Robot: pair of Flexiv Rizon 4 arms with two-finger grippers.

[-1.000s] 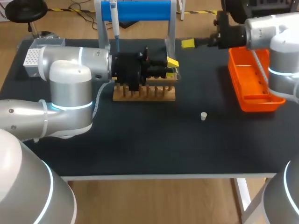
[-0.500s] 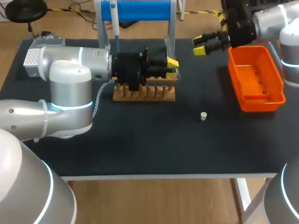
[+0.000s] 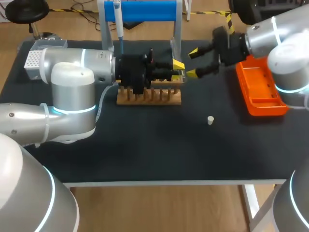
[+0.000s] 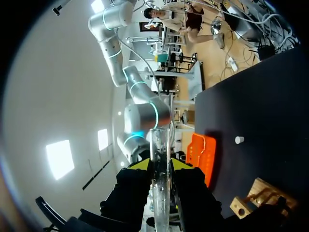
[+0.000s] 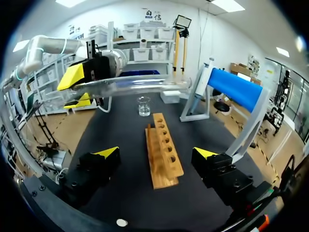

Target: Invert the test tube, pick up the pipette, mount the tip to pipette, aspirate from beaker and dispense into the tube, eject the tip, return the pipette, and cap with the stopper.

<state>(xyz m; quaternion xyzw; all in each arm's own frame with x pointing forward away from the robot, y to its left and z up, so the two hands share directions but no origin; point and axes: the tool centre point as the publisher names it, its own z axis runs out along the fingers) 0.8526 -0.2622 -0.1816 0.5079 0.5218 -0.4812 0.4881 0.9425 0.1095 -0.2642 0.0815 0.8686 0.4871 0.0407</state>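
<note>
Over the table [image 3: 145, 154], my right arm [image 3: 263, 41] neared the test tube [image 5: 130, 86].

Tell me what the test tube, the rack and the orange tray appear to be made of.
Test tube: clear and glossy, with the room showing through it. It is glass or clear plastic, cannot tell which.
Rack: unpainted wood, pale tan and matte, with drilled holes.
Orange tray: likely moulded plastic, with a uniform bright colour and a slight sheen.

The clear glass test tube [image 5: 135, 86] lies level, clamped in the left hand [image 4: 161, 166] above the wooden rack [image 3: 148, 95]. The pipette [image 3: 117, 21] hangs upright on its blue stand [image 3: 145, 10]. The small white stopper [image 3: 210, 120] sits on the counter [image 3: 145, 145], apart from the rack
</note>
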